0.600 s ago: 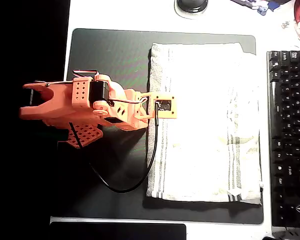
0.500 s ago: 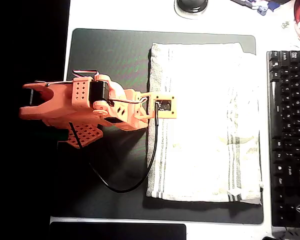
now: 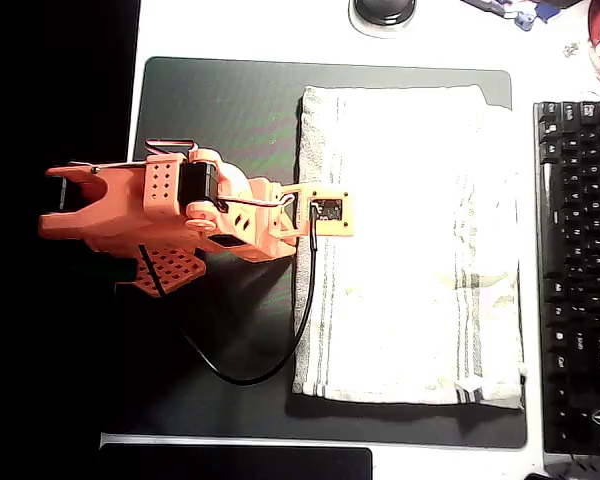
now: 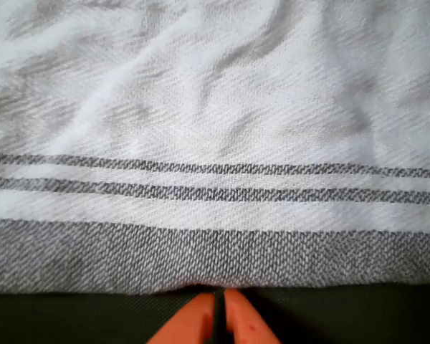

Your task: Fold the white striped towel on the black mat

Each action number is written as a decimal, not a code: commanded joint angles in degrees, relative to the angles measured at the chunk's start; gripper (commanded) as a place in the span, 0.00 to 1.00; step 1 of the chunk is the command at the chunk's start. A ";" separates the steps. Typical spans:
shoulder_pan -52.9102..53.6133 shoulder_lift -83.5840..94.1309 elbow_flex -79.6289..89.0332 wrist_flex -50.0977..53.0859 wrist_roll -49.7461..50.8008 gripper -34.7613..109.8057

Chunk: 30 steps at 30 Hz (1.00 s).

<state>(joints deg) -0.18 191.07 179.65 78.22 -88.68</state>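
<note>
The white striped towel (image 3: pixel 410 245) lies spread flat on the right part of the black mat (image 3: pixel 220 110), with grey stripes near its left and right edges. My orange arm (image 3: pixel 170 210) reaches from the left, its wrist over the towel's left edge. In the wrist view the towel (image 4: pixel 215 129) spans the frame, its grey-striped hem at the bottom. My gripper (image 4: pixel 219 312) is shut, the two orange fingertips (image 4: pixel 201 315) pressed together. They rest on the mat (image 4: pixel 72 315) right at the hem, and no cloth shows between them.
A black keyboard (image 3: pixel 578 270) lies along the mat's right side, close to the towel's right edge. A round dark object (image 3: pixel 383 12) sits beyond the mat's far edge. A black cable (image 3: pixel 280 350) loops from the wrist over the bare mat.
</note>
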 commanded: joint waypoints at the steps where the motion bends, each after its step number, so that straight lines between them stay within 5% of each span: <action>1: -0.79 1.49 1.32 1.41 -0.44 0.26; 30: -0.62 1.49 1.32 1.32 0.53 0.24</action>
<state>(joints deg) -0.18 191.07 179.65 78.22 -86.84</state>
